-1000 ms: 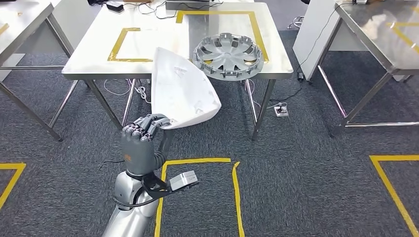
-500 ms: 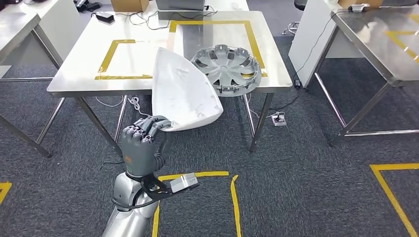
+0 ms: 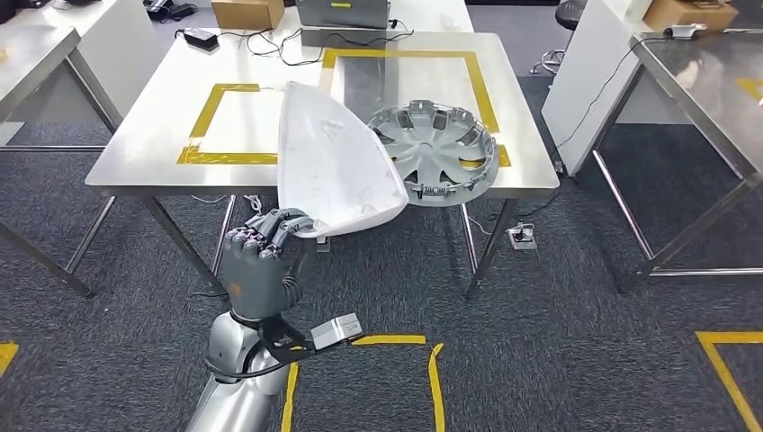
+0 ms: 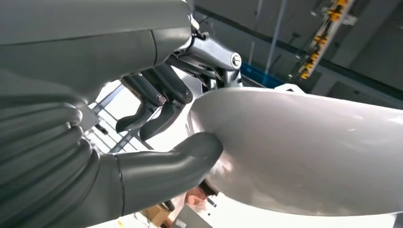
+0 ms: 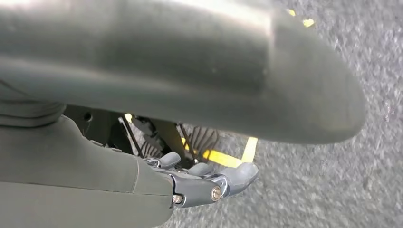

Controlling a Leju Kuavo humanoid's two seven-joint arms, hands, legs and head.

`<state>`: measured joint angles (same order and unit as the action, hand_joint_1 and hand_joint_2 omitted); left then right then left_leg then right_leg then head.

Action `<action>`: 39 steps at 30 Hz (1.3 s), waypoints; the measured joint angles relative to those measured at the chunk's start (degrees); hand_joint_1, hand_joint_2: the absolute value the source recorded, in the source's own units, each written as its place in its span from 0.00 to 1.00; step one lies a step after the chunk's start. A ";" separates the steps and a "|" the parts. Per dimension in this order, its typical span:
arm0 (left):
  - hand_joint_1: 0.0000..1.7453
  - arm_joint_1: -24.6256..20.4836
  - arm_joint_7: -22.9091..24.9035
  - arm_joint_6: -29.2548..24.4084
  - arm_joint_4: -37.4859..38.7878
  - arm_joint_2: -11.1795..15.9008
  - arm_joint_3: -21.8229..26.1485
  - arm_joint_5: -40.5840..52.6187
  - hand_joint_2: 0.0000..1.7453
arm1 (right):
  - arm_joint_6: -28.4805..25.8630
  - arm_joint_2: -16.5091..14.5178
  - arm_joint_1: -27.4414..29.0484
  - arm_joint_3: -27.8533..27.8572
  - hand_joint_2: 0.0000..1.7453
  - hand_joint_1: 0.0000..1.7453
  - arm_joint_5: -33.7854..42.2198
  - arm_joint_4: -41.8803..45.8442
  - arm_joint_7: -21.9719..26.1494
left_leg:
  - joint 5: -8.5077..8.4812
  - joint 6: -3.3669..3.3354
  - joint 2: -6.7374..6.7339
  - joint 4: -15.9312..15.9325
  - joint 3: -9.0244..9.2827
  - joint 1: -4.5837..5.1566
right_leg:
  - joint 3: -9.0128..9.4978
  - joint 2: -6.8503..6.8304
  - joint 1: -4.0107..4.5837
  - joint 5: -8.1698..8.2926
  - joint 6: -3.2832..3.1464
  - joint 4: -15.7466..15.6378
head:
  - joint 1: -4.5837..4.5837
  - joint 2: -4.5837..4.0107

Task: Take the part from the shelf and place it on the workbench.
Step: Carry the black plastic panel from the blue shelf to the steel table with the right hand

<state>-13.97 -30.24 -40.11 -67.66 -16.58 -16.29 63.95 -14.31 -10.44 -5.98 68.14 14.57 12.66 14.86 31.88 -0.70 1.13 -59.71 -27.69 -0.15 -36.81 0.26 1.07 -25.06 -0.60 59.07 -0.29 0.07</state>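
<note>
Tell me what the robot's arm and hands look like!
The left arm is a shiny silver tube. A black cable loops at the wrist, beside a small grey box. The left hand is dark grey with darker fingers, a small orange mark and a ribbed grey cover. The right hand is grey too, with silvery metal parts and screws.

No text, brand, number or sign can be read in any view; a small orange mark on the back of the left hand (image 3: pixel 261 270) is too small to make out. The yellow tape outlines on the workbench (image 3: pixel 162 135) beyond that hand, and on the carpet below it, carry no lettering.
</note>
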 joint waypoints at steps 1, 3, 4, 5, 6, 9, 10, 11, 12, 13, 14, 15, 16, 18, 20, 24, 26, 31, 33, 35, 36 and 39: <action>1.00 0.00 0.04 -0.01 -0.18 0.00 0.04 0.10 1.00 | -0.08 0.01 -0.08 0.02 0.00 0.00 0.00 0.00 -0.04 | 0.03 0.34 -0.01 -0.37 0.33 -0.02 | 0.87 0.04 -0.10 -0.12 -0.30 -0.34 | -0.07 0.00; 1.00 -0.04 0.18 -0.02 -0.48 0.02 0.07 0.21 1.00 | -0.29 0.01 -0.26 0.07 0.00 0.00 -0.06 0.00 -0.06 | -0.32 0.95 -0.17 -3.32 -0.48 -0.01 | 2.71 0.07 -0.41 -0.53 -1.08 -0.89 | 0.10 0.01; 1.00 -0.06 0.30 -0.02 -0.61 0.03 0.08 0.25 1.00 | -0.27 0.01 -0.33 0.09 0.00 0.00 -0.10 0.00 -0.05 | 0.08 1.16 -0.27 -6.20 -2.15 -0.04 | 3.52 0.09 -0.56 -0.86 -1.34 -1.03 | 0.25 0.01; 1.00 -0.02 0.44 -0.02 -0.66 0.06 0.08 0.26 1.00 | -0.26 0.01 -0.36 0.13 0.00 0.00 -0.14 0.00 -0.03 | 1.04 1.36 -0.35 -9.60 -4.30 -0.09 | 4.10 0.07 -0.62 -1.40 -1.52 -1.06 | 0.40 0.01; 1.00 0.05 0.60 -0.02 -0.69 0.09 0.09 0.26 1.00 | -0.24 0.01 -0.35 0.16 0.00 0.00 -0.17 0.00 0.01 | 2.67 1.51 -0.40 -12.79 -6.82 -0.16 | 4.64 0.08 -0.68 -1.99 -1.60 -1.06 | 0.52 0.01; 1.00 0.28 1.04 -0.02 -0.75 0.19 0.11 0.18 1.00 | -0.35 -0.02 -0.26 0.27 0.00 0.00 -0.16 0.00 0.04 | 5.76 1.81 -0.52 -14.55 -11.37 -0.26 | 6.87 0.24 -0.94 -4.02 -1.42 -1.06 | 0.52 0.00; 1.00 0.31 1.14 -0.02 -0.84 0.20 0.11 0.14 1.00 | -0.41 -0.04 -0.24 0.29 0.00 0.00 -0.16 0.00 0.04 | 4.20 1.88 -0.57 -11.98 -11.45 -0.28 | 7.86 0.31 -1.05 -4.79 -1.26 -1.06 | 0.51 0.00; 1.00 0.37 1.20 -0.02 -0.93 0.25 0.11 0.11 1.00 | -0.45 -0.08 -0.22 0.30 0.00 0.00 -0.15 0.00 0.04 | 0.81 1.91 -0.64 -8.35 -11.20 -0.32 | 8.68 0.36 -1.13 -5.61 -1.03 -1.07 | 0.54 0.00; 1.00 0.48 1.24 -0.02 -1.05 0.31 0.12 0.09 1.00 | -0.42 -0.10 -0.24 0.30 0.00 0.00 -0.16 0.00 0.02 | -2.93 1.82 -0.77 -4.86 -11.01 -0.33 | 9.53 0.42 -1.14 -6.45 -0.75 -0.90 | 0.57 0.00; 1.00 0.67 1.29 -0.01 -1.18 0.37 0.13 0.10 1.00 | -0.32 -0.11 -0.30 0.31 0.00 0.00 -0.16 0.00 0.02 | -5.78 1.55 -0.90 -2.35 -10.78 -0.31 | 10.01 0.49 -1.10 -7.26 -0.39 -0.85 | 0.60 0.00; 1.00 0.94 1.39 0.00 -1.38 0.42 0.16 0.16 1.00 | -0.22 -0.11 -0.35 0.31 0.00 0.00 -0.15 0.00 -0.02 | -7.68 1.17 -0.98 -0.95 -10.68 -0.29 | 10.40 0.53 -1.03 -7.85 0.02 -0.84 | 0.61 0.00; 1.00 1.19 1.57 0.01 -1.68 0.42 0.20 0.23 1.00 | -0.16 -0.10 -0.43 0.32 0.00 0.00 -0.14 0.00 -0.05 | -7.86 0.69 -1.02 -0.64 -10.56 -0.24 | 10.78 0.59 -0.94 -8.05 0.43 -0.63 | 0.60 0.00; 1.00 1.39 1.80 0.01 -2.05 0.40 0.22 0.35 1.00 | -0.15 -0.10 -0.48 0.32 0.00 0.00 -0.13 0.00 -0.09 | -7.52 0.22 -0.91 -0.64 -10.04 -0.30 | 10.70 0.61 -0.91 -7.93 0.80 -0.21 | 0.55 0.00; 1.00 1.62 2.44 0.00 -2.86 0.38 0.24 0.59 1.00 | -0.29 -0.10 -0.57 0.32 0.00 0.00 -0.12 0.00 -0.15 | -6.89 -0.54 -0.79 -0.25 -8.80 -0.47 | 9.20 0.51 -0.97 -6.90 1.36 3.36 | 0.44 0.00; 1.00 1.79 3.09 -0.01 -3.50 0.39 0.23 0.83 1.00 | -0.28 -0.10 -0.68 0.32 0.00 0.00 -0.15 0.00 -0.16 | -5.90 -1.02 -0.78 0.10 -7.43 -0.58 | 4.97 0.31 -1.15 -7.56 1.91 9.67 | 0.27 0.00; 1.00 2.39 4.09 -0.02 -4.32 0.57 0.22 1.20 1.00 | -0.32 -0.11 -0.59 0.33 0.00 0.00 -0.16 0.00 -0.13 | -3.30 -1.00 -0.50 0.20 -4.49 -0.58 | -2.82 0.09 -1.46 -13.08 2.41 14.86 | 0.13 0.00; 1.00 2.77 4.36 -0.02 -4.70 0.67 0.22 1.31 1.00 | -0.42 -0.12 -0.48 0.34 0.00 0.00 -0.16 0.00 -0.13 | -1.83 -0.74 -0.42 0.22 -2.64 -0.58 | -2.84 -0.03 -1.51 -9.30 2.15 9.25 | 0.07 0.00; 1.00 3.60 4.51 -0.01 -5.65 0.92 0.17 1.34 1.00 | -0.11 -0.14 -0.30 0.35 0.00 0.00 -0.02 0.00 -0.24 | 0.63 0.97 -0.18 0.06 0.38 -0.38 | -0.48 -0.39 -0.88 0.64 0.60 0.42 | -0.10 0.00; 1.00 3.62 4.52 -0.01 -6.10 0.98 0.03 1.33 1.00 | -0.31 -0.14 -0.52 0.36 0.00 0.00 0.04 0.00 -0.34 | -0.14 1.64 -0.30 -2.58 -0.26 -0.46 | 0.86 -0.21 -1.04 0.03 -0.25 0.01 | -0.02 0.00; 1.00 3.64 4.54 -0.02 -6.28 1.05 -0.16 1.33 1.00 | -0.34 -0.14 -0.66 0.36 0.00 0.00 -0.01 0.00 -0.43 | 0.18 1.91 -0.47 -8.13 -3.81 -0.48 | 2.24 -0.13 -1.16 -0.85 -0.93 -0.25 | 0.20 0.00; 1.00 3.73 4.57 -0.02 -6.28 1.09 -0.23 1.33 1.00 | -0.32 -0.14 -0.67 0.36 0.00 0.00 -0.02 0.00 -0.46 | 1.35 1.96 -0.52 -11.29 -6.19 -0.45 | 2.83 -0.12 -1.15 -1.40 -1.15 -0.27 | 0.29 0.00; 1.00 4.14 4.75 -0.02 -6.22 1.25 -0.28 1.30 1.00 | -0.29 -0.14 -0.55 0.36 0.00 0.00 -0.01 0.00 -0.49 | 5.50 2.04 -0.57 -15.59 -11.82 -0.43 | 4.94 0.11 -1.11 -3.31 -1.32 -0.27 | 0.36 0.00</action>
<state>-9.83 -25.49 -40.13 -73.89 -15.33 -16.57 65.25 -14.60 -10.58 -6.54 68.50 14.56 12.66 14.38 37.38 1.34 0.56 -75.29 -39.51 -0.58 -31.87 0.37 -0.04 -28.37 -1.92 58.79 0.07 0.07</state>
